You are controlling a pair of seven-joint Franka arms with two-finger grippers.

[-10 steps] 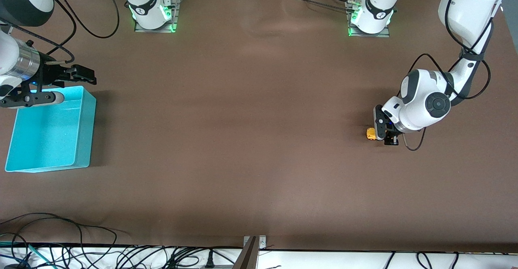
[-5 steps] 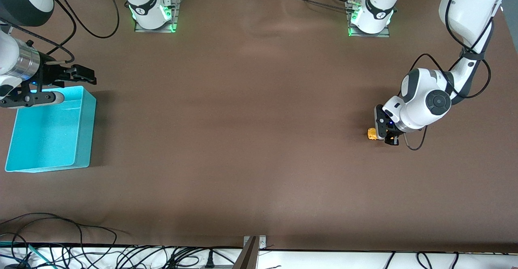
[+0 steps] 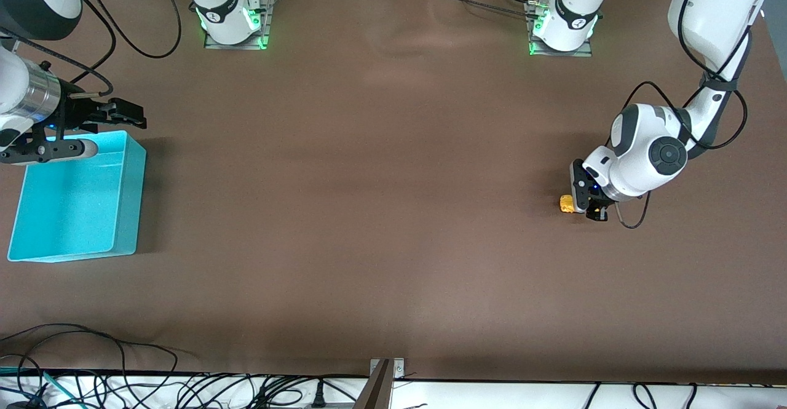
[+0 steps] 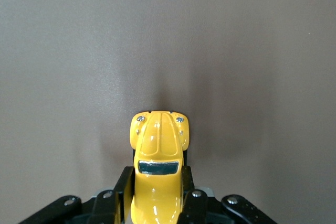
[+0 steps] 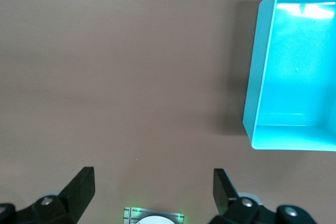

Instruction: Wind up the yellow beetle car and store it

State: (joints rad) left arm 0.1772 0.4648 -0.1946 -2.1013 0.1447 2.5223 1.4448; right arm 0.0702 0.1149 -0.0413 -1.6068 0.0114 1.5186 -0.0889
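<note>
The yellow beetle car (image 3: 566,203) sits on the brown table toward the left arm's end. My left gripper (image 3: 581,205) is down at the table and shut on the car. In the left wrist view the car (image 4: 157,166) lies between the two black fingers (image 4: 124,187), which press its sides, with its nose pointing away from the gripper. The turquoise bin (image 3: 77,200) stands toward the right arm's end and also shows in the right wrist view (image 5: 294,66). My right gripper (image 3: 126,114) waits open and empty beside the bin's farther edge; its jaws stand wide apart in the right wrist view (image 5: 152,182).
Both arm bases (image 3: 230,15) (image 3: 562,21) stand with green lights along the edge of the table farthest from the front camera. Loose cables (image 3: 123,384) lie along the nearest edge. A grey bracket (image 3: 381,384) stands at the middle of the nearest edge.
My left gripper has closed on the car. The right arm has barely moved.
</note>
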